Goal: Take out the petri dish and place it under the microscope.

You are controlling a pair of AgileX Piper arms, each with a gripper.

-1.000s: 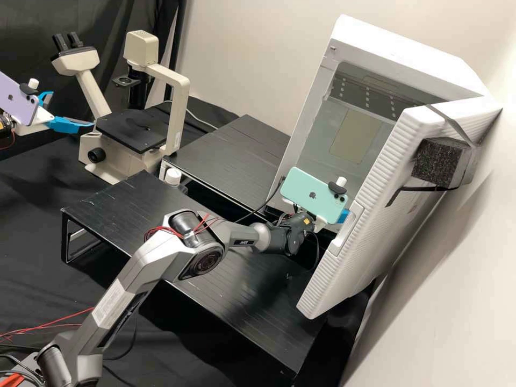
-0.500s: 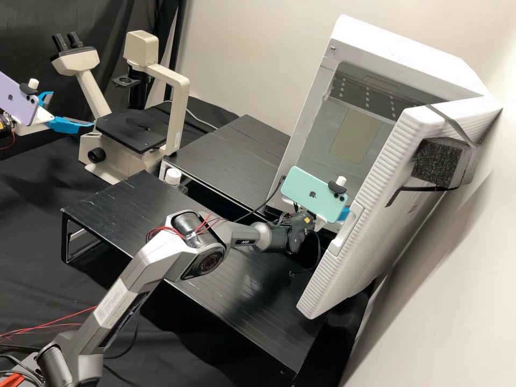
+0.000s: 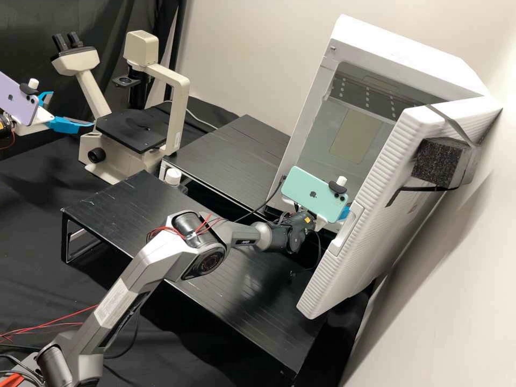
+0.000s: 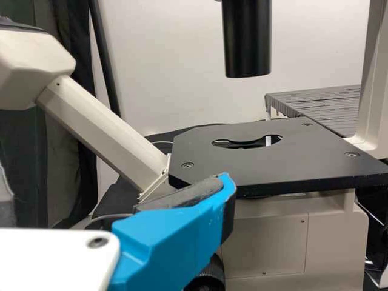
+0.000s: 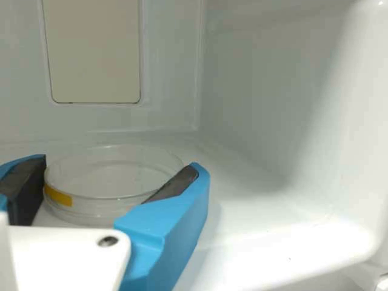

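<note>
Your petri dish [image 5: 112,182] is inside the white cabinet [image 3: 414,56], lying flat on its floor, with a yellow mark on the dish's side. The cabinet's door [image 3: 365,215] stands open, and your right gripper [image 3: 344,215] is in the opening, partly behind that door in the high view. In the right wrist view, you have the right gripper [image 5: 119,163] around the dish, one finger to each side. Its jaws are open, spread about as wide as the dish; you cannot tell whether both pads touch it.

Your left gripper [image 3: 72,109] is near the microscope [image 3: 180,102], beside its black stage [image 3: 121,129]. Its jaws stand open, the two fingers well apart with nothing between them. In the left wrist view, one blue finger is in front of the stage's edge, near the round opening in the plate.

A green phone [image 3: 309,193] is mounted above your right gripper, and a purple phone [image 3: 19,102] sits on the left one. Between the microscope and the cabinet you have two black stands, the nearer one [image 3: 123,209] with a white-capped bottle [image 3: 173,176] by its far edge. A dark foam block [image 3: 438,161] is strapped against the cabinet.
</note>
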